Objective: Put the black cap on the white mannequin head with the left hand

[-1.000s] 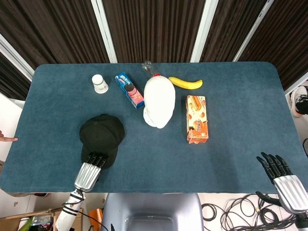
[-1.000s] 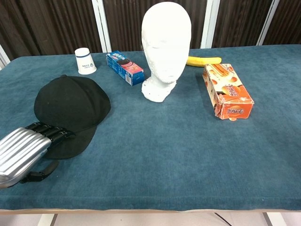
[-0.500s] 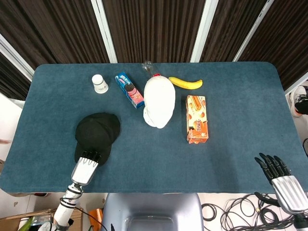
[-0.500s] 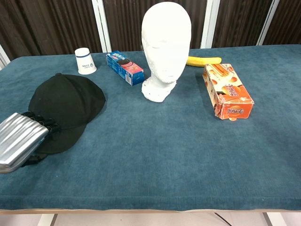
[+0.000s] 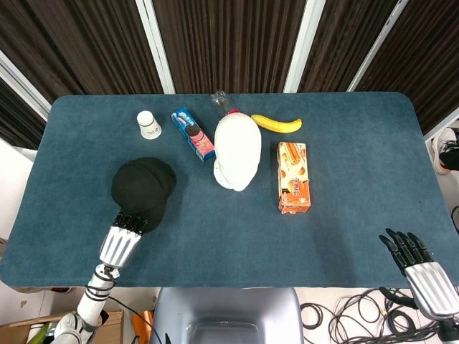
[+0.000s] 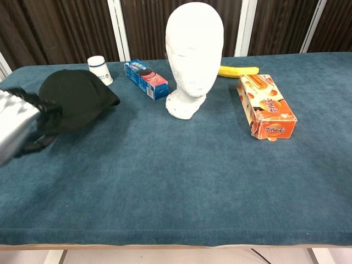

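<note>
The left hand [image 6: 16, 124] holds the round black fabric cap [image 6: 77, 98] by its brim, fingers [image 5: 131, 223] closed on it, raised off the blue-covered bench [image 6: 181, 181]. The white foam mannequin head [image 6: 193, 52] stands upright mid-bench. The right hand [image 5: 419, 265] hangs fingers spread, holding nothing.

Head view straight down from above, chest view low and frontal, both sharing the table [image 5: 358, 143].

light: bright and even from overhead on my feeds | shadows: faint, soft | blur: left hand [image 6: 16, 129] smeared in chest view | rest: sharp
</note>
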Controlling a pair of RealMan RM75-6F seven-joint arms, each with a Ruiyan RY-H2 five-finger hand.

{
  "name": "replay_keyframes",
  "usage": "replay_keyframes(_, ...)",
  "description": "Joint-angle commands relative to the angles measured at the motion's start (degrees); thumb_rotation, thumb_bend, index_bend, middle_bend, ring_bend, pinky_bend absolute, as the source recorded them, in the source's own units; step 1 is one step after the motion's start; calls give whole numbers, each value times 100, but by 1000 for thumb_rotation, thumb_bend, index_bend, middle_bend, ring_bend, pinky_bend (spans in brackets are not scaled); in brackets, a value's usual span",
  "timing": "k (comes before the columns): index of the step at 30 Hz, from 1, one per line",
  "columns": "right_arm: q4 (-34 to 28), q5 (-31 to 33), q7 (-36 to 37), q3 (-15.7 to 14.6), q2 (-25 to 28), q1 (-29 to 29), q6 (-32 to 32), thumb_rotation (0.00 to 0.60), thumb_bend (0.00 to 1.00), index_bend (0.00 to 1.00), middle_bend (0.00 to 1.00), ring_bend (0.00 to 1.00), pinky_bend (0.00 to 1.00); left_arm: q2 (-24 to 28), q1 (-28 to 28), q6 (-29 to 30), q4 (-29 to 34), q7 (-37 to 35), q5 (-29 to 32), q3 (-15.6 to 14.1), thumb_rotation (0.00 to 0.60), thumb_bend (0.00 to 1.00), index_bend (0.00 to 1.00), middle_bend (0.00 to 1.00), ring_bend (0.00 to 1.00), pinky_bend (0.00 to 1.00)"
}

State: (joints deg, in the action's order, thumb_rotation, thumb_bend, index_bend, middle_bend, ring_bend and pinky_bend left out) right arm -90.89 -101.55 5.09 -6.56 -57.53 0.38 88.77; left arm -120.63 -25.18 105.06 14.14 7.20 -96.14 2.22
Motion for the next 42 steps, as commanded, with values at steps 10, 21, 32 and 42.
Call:
replay_keyframes(10, 2, 0, 2, 0, -3, 1, -4, 600, 76, 0, 0, 0, 0, 597, -978, 990, -16, -100, 335, 533, 600, 608, 758, 739, 630, 620)
replay_keyframes(21, -11, 100, 124, 49, 31, 19, -12, 600, 76, 0, 0, 0, 0, 1601, -2669, 568, 1415, 1205, 288, 930, 600, 610, 760, 748, 641, 620)
replay_keyframes(32, 14, 216, 393, 112, 103, 75, -58, 600, 76, 0, 0, 0, 0, 1572, -3792, -691, 2046, 2078, 301, 1184, 600, 606, 760, 749, 644, 620)
replay_keyframes(42, 100, 282, 770, 146, 207, 98, -32, 600, 76, 0, 0, 0, 0, 838, -4424, -1321, 1355, 2119, 295, 1148, 600, 604, 760, 752, 647, 620)
